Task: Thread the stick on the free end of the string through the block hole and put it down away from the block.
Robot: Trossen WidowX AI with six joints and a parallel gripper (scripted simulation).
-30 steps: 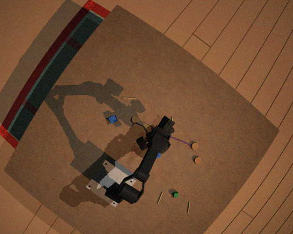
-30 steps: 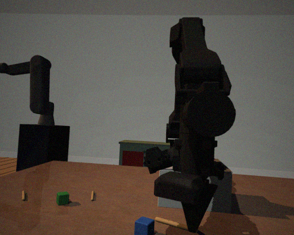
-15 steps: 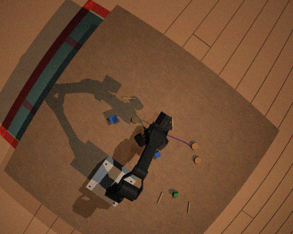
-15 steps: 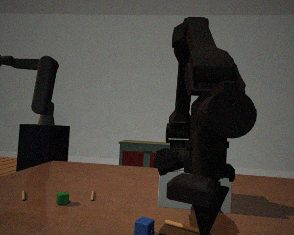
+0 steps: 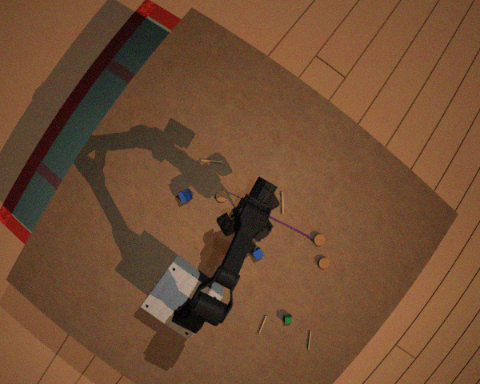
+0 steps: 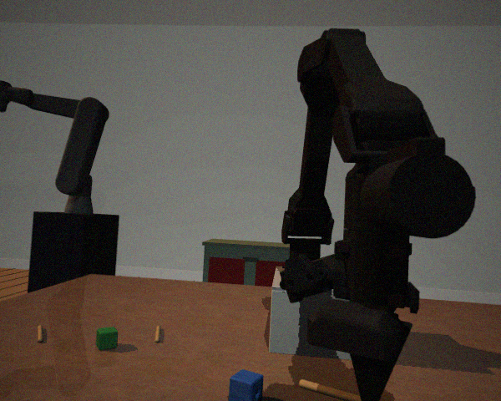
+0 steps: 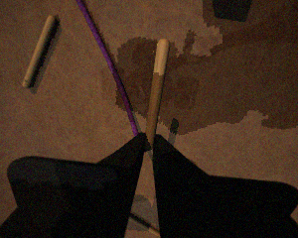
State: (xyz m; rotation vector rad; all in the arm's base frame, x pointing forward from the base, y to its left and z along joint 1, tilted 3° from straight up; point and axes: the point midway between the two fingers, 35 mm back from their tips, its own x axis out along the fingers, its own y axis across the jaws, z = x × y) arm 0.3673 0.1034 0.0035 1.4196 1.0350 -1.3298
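My gripper [image 6: 372,394] [image 7: 149,138] is shut on the wooden stick [image 6: 326,389] [image 7: 160,59], whose free end sticks out past the fingertips. The purple string [image 5: 291,227] [image 7: 107,57] runs from the fingertips to a round wooden button [image 5: 318,239]. A blue block [image 5: 257,254] [image 6: 244,387] lies off the stick's free end, apart from it, with a small dark notch on its right side in the exterior view. Another blue block [image 5: 185,195] lies farther left overhead. I cannot tell for certain which block has the through hole. The arm hides the fingertips overhead.
Loose sticks [image 5: 282,202] [image 7: 39,52] lie near the gripper, at upper left [image 5: 211,161], and in front [image 5: 262,324] [image 5: 309,339] [image 6: 39,333] [image 6: 157,333]. A green cube [image 5: 287,319] [image 6: 107,338] and two more round buttons [image 5: 323,262] [image 5: 221,196] are on the table.
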